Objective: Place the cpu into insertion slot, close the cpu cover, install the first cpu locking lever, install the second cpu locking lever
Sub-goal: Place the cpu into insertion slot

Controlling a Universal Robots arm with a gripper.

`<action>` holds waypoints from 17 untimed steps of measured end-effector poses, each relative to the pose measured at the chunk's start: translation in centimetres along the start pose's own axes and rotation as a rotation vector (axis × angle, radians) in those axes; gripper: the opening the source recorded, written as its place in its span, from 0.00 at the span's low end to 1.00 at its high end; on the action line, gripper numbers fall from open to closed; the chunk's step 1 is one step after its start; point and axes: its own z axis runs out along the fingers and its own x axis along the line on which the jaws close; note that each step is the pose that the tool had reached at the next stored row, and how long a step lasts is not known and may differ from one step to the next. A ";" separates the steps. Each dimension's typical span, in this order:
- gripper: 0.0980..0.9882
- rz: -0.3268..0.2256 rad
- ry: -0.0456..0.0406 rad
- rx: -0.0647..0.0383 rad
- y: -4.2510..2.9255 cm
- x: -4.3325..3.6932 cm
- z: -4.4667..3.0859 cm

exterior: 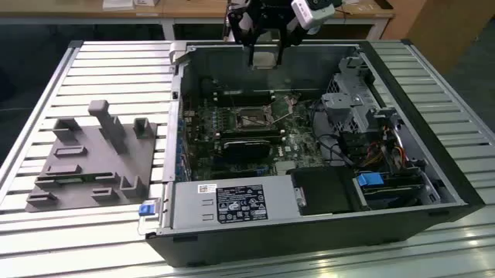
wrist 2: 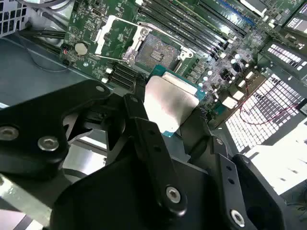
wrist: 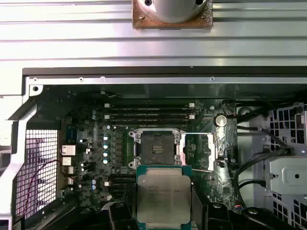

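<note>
The cpu (exterior: 265, 60), pale metal top on a green edge, sits between the fingers of the gripper (exterior: 265, 58), which are pinched against two opposite edges of it. In the exterior view this pair hangs at the upper centre of the frame, above the far rim of the open computer case (exterior: 309, 237) and clear of the board inside.

The insertion slot (exterior: 251, 120) lies near the middle of the frame, on the green motherboard (exterior: 203, 124). It is bare, with nothing seated in its dark centre. In the first wrist view the cpu (wrist: 164, 196) hangs apart from the slot (wrist: 156, 146), and the cpu cover (wrist: 199, 151) is swung open, lying just beside the socket. The second wrist view shows the same cpu (wrist 2: 170, 105) flat between the black fingers, with the slot (wrist 2: 156, 50) and the raised cover (wrist 2: 112, 36) beyond it.

Toward the lower centre of the exterior frame a grey power supply (exterior: 232, 202) fills the near corner of the case.

The case lies on its side on a slatted metal table (exterior: 116, 63). At the exterior view's left a grey fixture plate (exterior: 85, 168) with upright blocks rests on the slats. A wooden-topped desk (exterior: 193, 8) runs along the top edge of the frame.
</note>
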 end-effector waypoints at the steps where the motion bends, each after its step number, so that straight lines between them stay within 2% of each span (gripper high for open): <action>1: 0.49 0.000 0.0000 0.000 0.00 0.00 0.00; 7: 0.49 0.010 -0.0010 0.000 0.00 0.00 0.00; 17: 0.49 0.107 -0.0095 -0.002 0.00 0.00 0.06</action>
